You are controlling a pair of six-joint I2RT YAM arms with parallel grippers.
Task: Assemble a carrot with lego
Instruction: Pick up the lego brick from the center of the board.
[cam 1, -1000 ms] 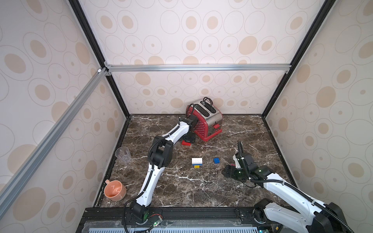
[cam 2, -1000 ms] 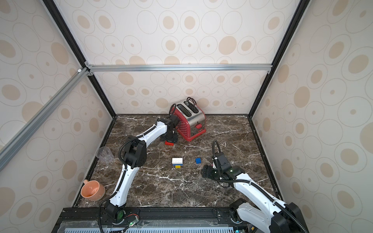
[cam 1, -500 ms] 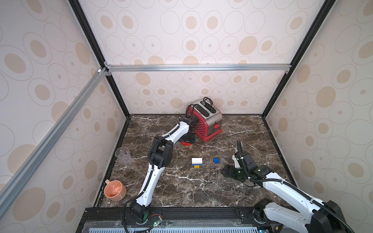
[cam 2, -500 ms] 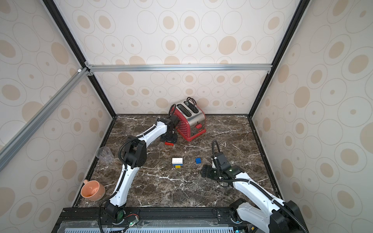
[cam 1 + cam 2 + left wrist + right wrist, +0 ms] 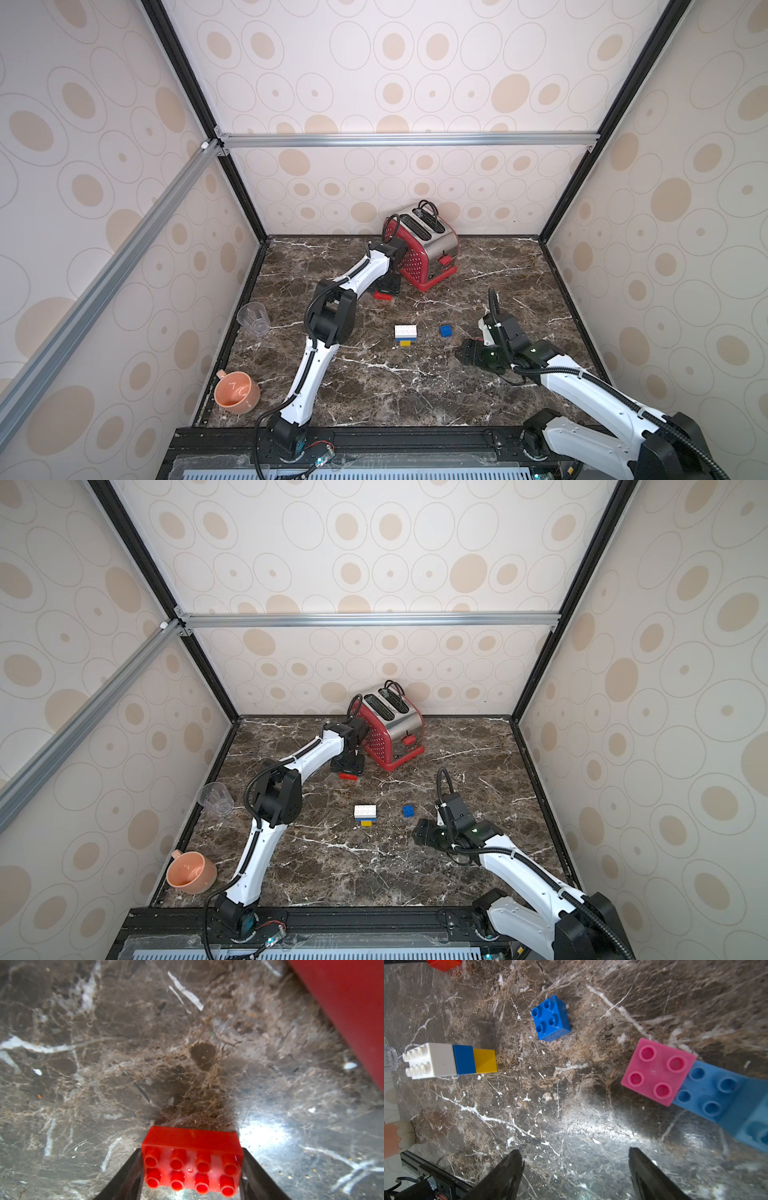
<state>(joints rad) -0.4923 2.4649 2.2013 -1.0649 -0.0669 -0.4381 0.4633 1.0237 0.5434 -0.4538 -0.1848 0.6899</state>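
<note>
Two grippers are at work, and they stand differently. The left gripper (image 5: 191,1150) reaches down just beside the toaster (image 5: 424,253), off its dotted red side. Its dark fingers (image 5: 128,1176) press against both short ends of the red brick (image 5: 192,1167), which sits studs up; we read this as a closed grip. We cannot tell whether the brick has left the marble table (image 5: 145,1043).

Well in front of the toaster stands the carrot (image 5: 405,335), so far a white, dark blue and yellow stack, with the white end on top. A small blue brick (image 5: 446,331) sits studs up at about the same distance from the toaster, more squarely before its lever end.

Farther still from the toaster, to its front right, the right gripper (image 5: 575,1152) hangs with its fingers spread and only bare marble between them. In that wrist view, a pink brick (image 5: 658,1071) sits on one end of a longer light blue brick (image 5: 716,1095).
</note>
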